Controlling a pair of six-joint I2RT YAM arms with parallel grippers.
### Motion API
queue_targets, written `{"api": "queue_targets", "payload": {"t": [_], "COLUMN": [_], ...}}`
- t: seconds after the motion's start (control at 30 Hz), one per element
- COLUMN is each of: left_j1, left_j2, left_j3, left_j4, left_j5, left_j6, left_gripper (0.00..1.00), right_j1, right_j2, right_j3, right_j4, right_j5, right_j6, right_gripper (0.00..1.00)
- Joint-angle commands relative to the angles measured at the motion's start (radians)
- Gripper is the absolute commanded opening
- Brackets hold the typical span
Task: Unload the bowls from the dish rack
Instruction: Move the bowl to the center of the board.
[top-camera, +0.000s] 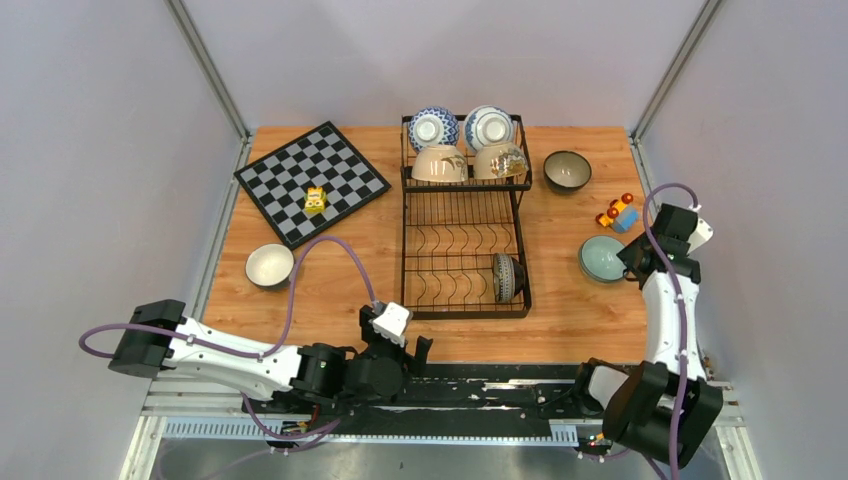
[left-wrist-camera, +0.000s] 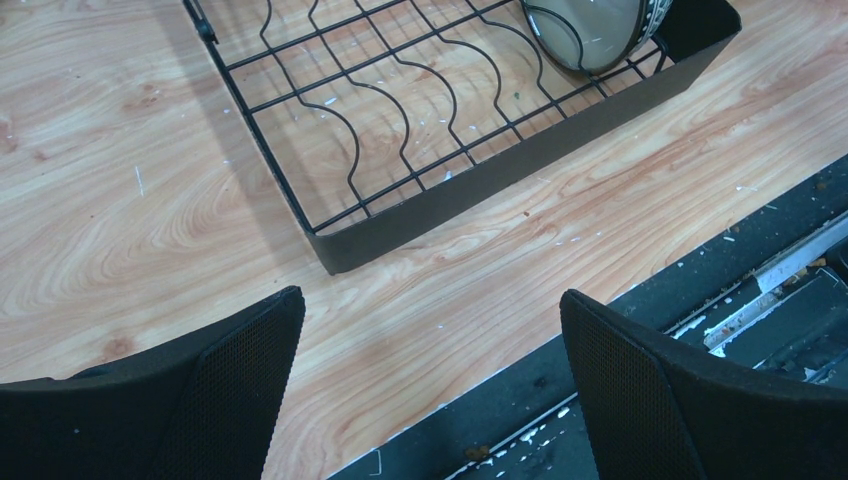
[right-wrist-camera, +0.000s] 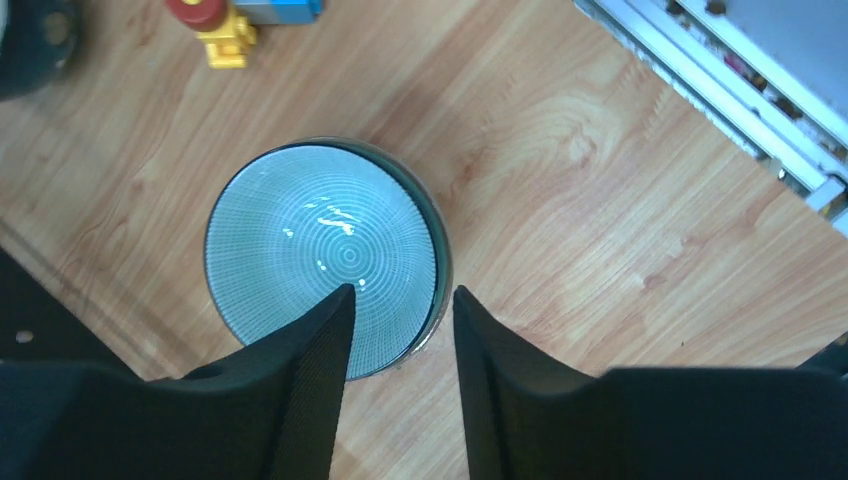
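While the left end effector (left-wrist-camera: 432, 300) gapes wide above the wooden bench (left-wrist-camera: 120, 220), the right end effector (right-wrist-camera: 404, 292), narrowly parted, hovers above the rim of the round pale teal ceramic bowl (right-wrist-camera: 310, 240).

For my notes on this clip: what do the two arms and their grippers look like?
The left arm and right arm have white shells over black joint housings. A purple cable runs along each. The left gripper and right gripper carry black, wedge-shaped fingers with a fine mesh texture on the pads. No markings are readable.
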Motion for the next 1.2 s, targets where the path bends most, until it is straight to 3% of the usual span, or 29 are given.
{"api": "queue_targets", "payload": {"t": [0.0, 0.13, 0.23, 0.4, 0.63, 1.17], "left_j1": [0.005, 0.005, 0.005, 0.004, 0.004, 0.005], "left_j2": [-0.016, -0.025, -0.034, -0.054, -0.046, -0.08], "left_j3": [-0.006, -0.002, 0.001, 0.005, 0.0, -0.032], "left_j4": [0.002, -0.015, -0.039, -0.057, -0.058, -0.103], "left_j5": [-0.023, -0.016, -0.013, -0.004, 0.012, -0.027], "left_j6": [-0.006, -0.012, -0.026, -0.03, -0.055, -0.092], "left_gripper": [1.0, 1.0, 1.0, 1.0, 1.0, 1.0], "right_j1": [0.028, 0.029, 0.024, 0.013, -0.01, -0.04], "right_j2": [-0.067, -0.132, -0.187, -0.29, -0.277, -0.038], "right_j3": [0.021, -0.054, -0.14, -0.266, -0.321, -0.322], "right_j4": [-0.055, -0.057, 0.011, 0.145, 0.175, 0.397], "right_j5": [-0.025, -0.052, -0.11, -0.114, -0.113, -0.195], "right_j6": [0.06, 0.14, 0.208, 0.302, 0.336, 0.383], "right_gripper": [0.54, 0.84, 0.98, 1.0, 1.0, 0.93]}}
